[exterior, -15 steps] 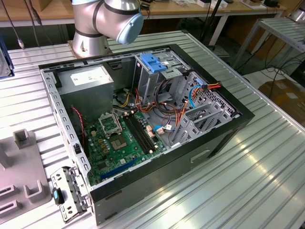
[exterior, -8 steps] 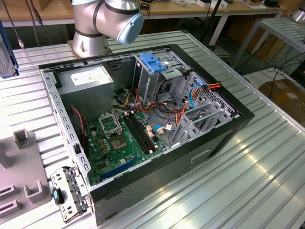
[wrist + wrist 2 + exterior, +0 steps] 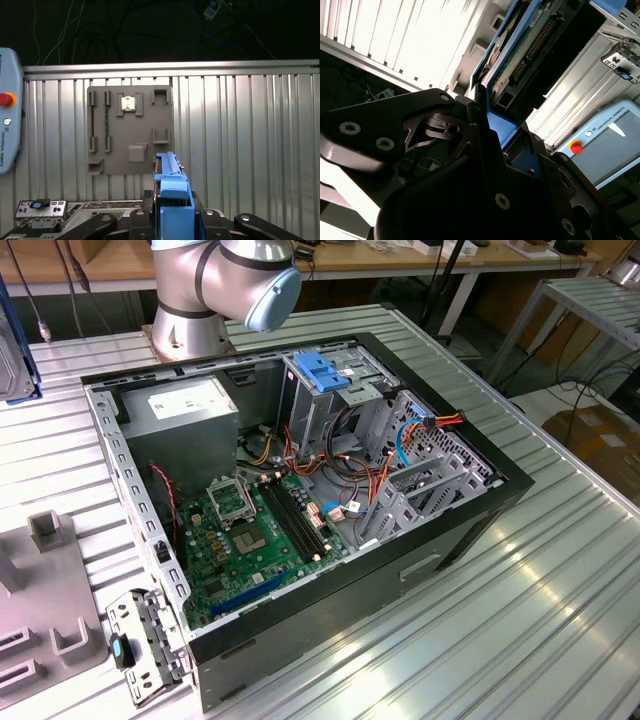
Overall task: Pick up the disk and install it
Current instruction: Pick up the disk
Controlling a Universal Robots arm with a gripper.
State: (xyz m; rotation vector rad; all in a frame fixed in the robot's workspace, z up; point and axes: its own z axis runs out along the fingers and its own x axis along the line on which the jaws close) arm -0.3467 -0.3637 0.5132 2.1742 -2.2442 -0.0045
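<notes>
The gripper point(image 3: 172, 222) had its fingers clamped on the disk point(image 3: 172, 195), held edge-on above the table point(image 3: 250, 125), likely keeping its blue rails point(image 3: 171, 176) free for the drive cage point(image 3: 325, 390)

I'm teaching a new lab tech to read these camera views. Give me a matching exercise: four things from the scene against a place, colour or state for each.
1. disk
2. grey plate
3. pendant button
4. motherboard

a. red
b. inside the open case
c. gripped in the claw
d. flat on the ribbed table

Pairs: 1-c, 2-d, 3-a, 4-b
</notes>
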